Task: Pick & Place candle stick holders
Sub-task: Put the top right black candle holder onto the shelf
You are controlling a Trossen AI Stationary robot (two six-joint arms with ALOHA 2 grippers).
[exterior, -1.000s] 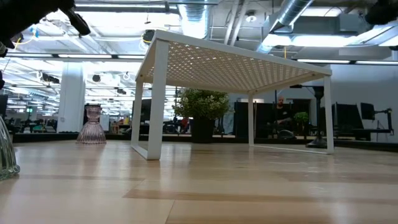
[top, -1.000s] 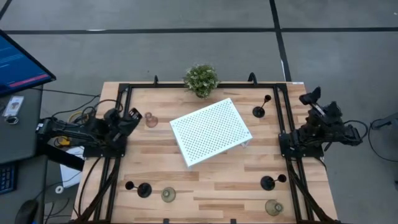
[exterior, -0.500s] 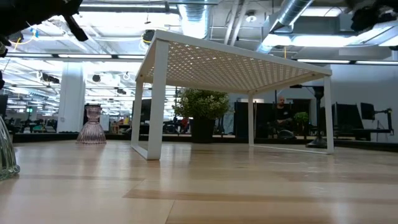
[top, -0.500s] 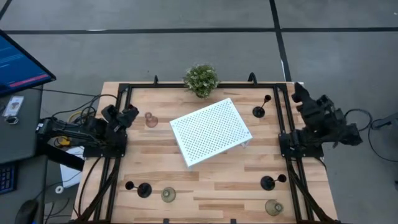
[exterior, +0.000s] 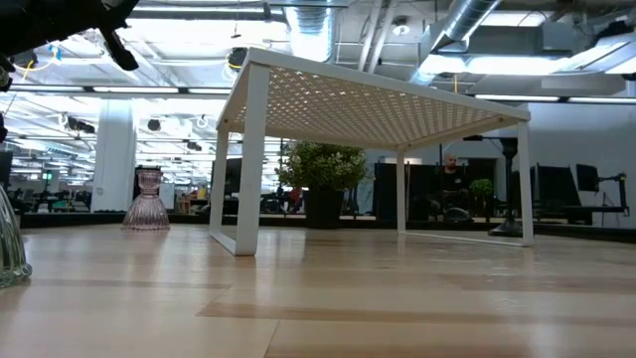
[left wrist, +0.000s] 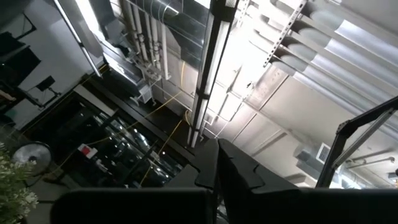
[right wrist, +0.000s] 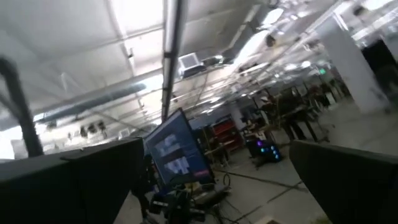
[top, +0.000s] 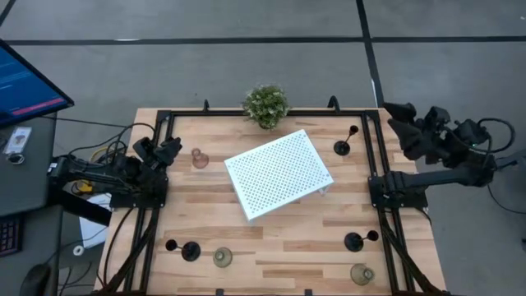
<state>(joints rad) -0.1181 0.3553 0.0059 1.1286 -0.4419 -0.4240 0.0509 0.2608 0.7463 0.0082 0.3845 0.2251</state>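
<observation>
Tray: I see the white perforated metal tray (top: 278, 174) mid-table.
Right gripper (top: 400, 121): off the right edge, fingers spread, empty.
Left gripper (top: 168, 149): beside the pink glassy bell-shaped holder (top: 198, 159); fingers, cannot tell.
Other holders: black round-based thin-stemmed holders (top: 343, 145) and olive-green glassy holders (top: 223, 258), right side and near edge.

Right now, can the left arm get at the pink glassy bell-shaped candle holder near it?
Probably yes. The left gripper hangs raised just beside the pink glassy bell-shaped candle holder, with bare table around it and the white perforated tray well clear.
</observation>
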